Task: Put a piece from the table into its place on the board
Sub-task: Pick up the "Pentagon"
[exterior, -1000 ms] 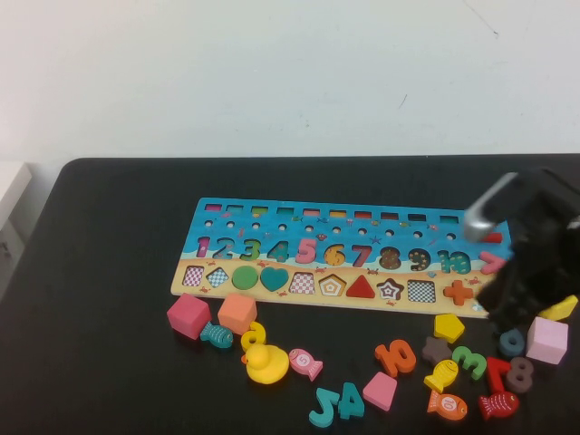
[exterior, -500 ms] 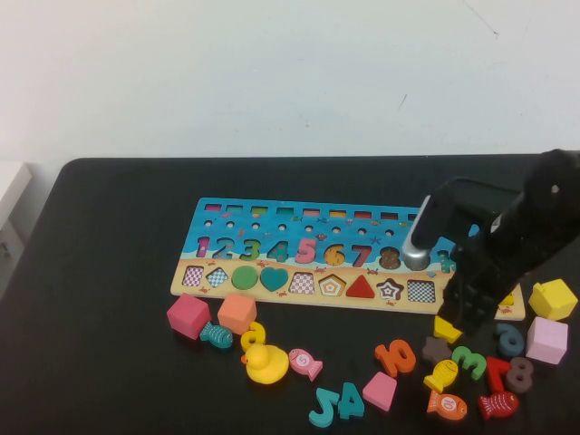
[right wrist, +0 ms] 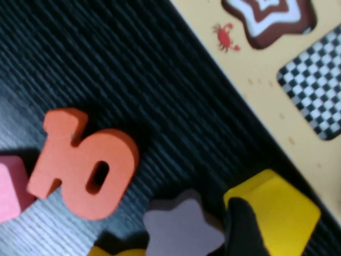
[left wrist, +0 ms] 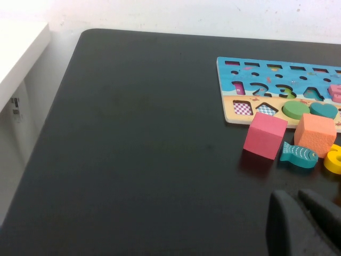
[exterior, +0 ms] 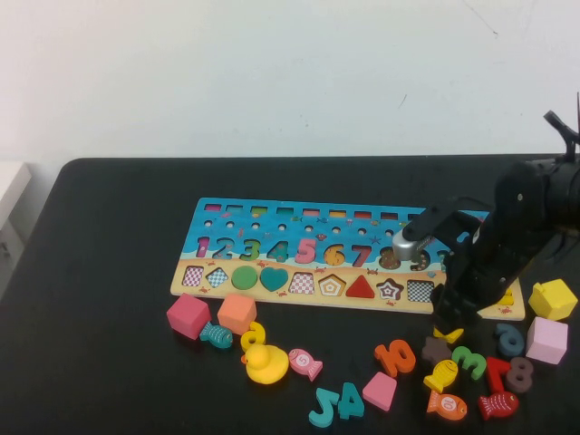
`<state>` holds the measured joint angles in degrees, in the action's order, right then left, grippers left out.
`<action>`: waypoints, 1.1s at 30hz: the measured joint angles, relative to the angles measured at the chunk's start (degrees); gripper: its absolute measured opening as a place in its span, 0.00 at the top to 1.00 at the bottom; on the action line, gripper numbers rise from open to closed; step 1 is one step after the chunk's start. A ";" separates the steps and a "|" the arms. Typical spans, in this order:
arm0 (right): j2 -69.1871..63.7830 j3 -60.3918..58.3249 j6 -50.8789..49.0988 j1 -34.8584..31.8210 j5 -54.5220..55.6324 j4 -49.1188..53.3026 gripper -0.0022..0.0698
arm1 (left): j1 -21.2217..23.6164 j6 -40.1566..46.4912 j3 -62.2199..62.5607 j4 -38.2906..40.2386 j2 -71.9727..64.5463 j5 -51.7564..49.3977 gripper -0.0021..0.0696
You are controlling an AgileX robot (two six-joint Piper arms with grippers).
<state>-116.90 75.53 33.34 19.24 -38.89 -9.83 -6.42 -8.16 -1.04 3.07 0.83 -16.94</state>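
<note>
The number-and-shape board [exterior: 272,227] lies mid-table. My right gripper [exterior: 450,319] is low at the board's front edge, over a yellow pentagon piece [exterior: 449,334] that it mostly hides. In the right wrist view one fingertip [right wrist: 242,224] hovers above the edge of the yellow piece [right wrist: 282,213]; the other finger is outside that view, so the jaws stand open above it. The left gripper [left wrist: 306,226] is shut and empty, high over bare table left of the board, and out of the high view.
Loose pieces crowd the front right: brown star [exterior: 436,350], orange 10 [exterior: 396,356], yellow fish [exterior: 443,373], green 3 [exterior: 471,361], yellow block [exterior: 552,298], pink block [exterior: 547,340]. Pink [exterior: 188,315] and orange [exterior: 236,313] cubes and a duck [exterior: 266,363] sit front left.
My right arm has swung left from the board's right end and come down over the yellow pentagon. The yellow block at the right is now uncovered.
</note>
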 joint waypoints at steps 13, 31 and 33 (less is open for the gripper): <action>-0.61 0.07 -2.75 0.00 -0.19 0.02 0.41 | 0.00 -0.03 0.00 0.00 0.00 -0.04 0.97; -1.71 0.62 -2.86 0.00 -0.05 -0.69 0.48 | 0.00 -0.03 0.00 0.00 0.00 -0.13 0.97; -1.71 0.62 -2.86 0.00 -0.05 -0.69 0.48 | 0.00 -0.03 0.00 0.04 0.00 -0.13 0.97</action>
<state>-118.61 76.14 30.48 19.24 -38.94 -10.53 -6.42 -8.19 -1.04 3.11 0.83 -17.07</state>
